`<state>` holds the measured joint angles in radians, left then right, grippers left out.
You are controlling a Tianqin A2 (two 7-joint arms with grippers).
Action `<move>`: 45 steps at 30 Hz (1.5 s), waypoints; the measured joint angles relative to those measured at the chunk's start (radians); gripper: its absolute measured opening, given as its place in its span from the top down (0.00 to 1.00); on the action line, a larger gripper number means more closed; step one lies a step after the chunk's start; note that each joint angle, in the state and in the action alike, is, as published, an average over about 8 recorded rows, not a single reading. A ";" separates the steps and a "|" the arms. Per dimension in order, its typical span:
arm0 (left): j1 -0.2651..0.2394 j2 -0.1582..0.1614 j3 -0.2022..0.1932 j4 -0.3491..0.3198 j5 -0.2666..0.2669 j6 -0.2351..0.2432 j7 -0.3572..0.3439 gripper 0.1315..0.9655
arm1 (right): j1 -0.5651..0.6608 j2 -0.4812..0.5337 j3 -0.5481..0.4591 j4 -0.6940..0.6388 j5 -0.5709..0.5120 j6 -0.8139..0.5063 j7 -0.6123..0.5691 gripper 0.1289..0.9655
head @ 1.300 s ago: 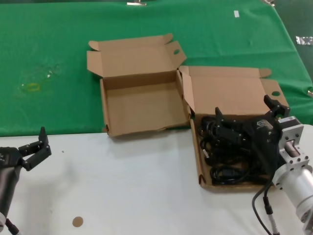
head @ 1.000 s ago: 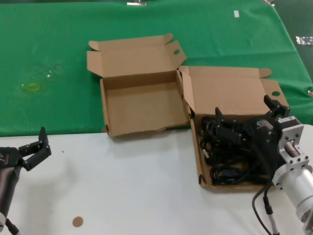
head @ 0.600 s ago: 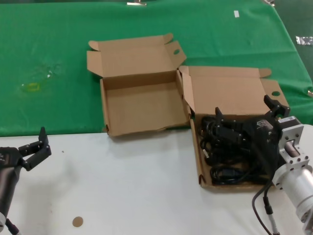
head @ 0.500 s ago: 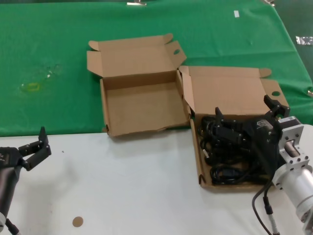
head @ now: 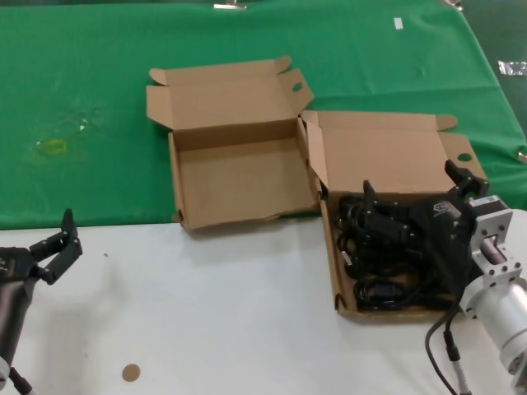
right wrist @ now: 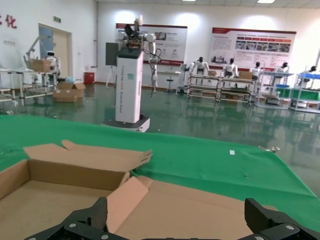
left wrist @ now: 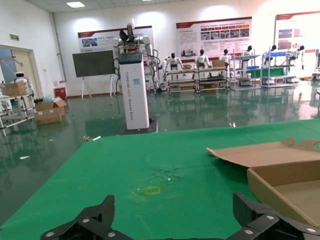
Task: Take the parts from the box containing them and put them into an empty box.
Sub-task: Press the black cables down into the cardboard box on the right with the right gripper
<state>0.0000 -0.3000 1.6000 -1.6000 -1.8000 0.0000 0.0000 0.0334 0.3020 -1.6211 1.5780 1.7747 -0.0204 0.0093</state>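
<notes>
Head view: glossy black cables (head: 375, 271) fill shallow cardboard box (head: 335, 271).

- Right arm showed a fat cylindrical silver forearm (head: 504, 319), bright brushed metal, ringed with a flange near the wrist.
- That flange (head: 491, 247) carried small dark screw holes along its rim.
- A matte black wrist housing (head: 445, 220) sat ahead of it, with a small pale marking on top.
- A thin black cable (head: 443, 346) looped down beside the silver section.
- Right gripper (head: 416, 197) was all black, with angular linkage-style fingers.
- Left gripper (head: 51, 245) was black too, its fingers (left wrist: 82, 225) built from flat bars dotted with round silver screw heads.
- Left forearm (head: 11, 306) looked dark grey, smooth and rounded.
</notes>
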 joint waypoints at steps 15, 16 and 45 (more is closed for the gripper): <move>0.000 0.000 0.000 0.000 0.000 0.000 0.000 0.37 | -0.018 0.245 -0.139 0.086 0.153 0.109 0.008 0.00; 0.000 0.000 0.000 0.000 0.000 0.000 0.000 0.37 | -0.015 0.283 -0.160 0.096 0.178 0.121 0.005 0.00; 0.000 0.000 0.000 0.000 0.000 0.000 0.000 0.95 | 0.527 0.947 -0.636 0.101 -0.140 -0.501 0.367 0.00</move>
<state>0.0000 -0.3000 1.6000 -1.6000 -1.7999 0.0000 -0.0001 0.5606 1.2490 -2.2566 1.6788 1.6348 -0.5213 0.3762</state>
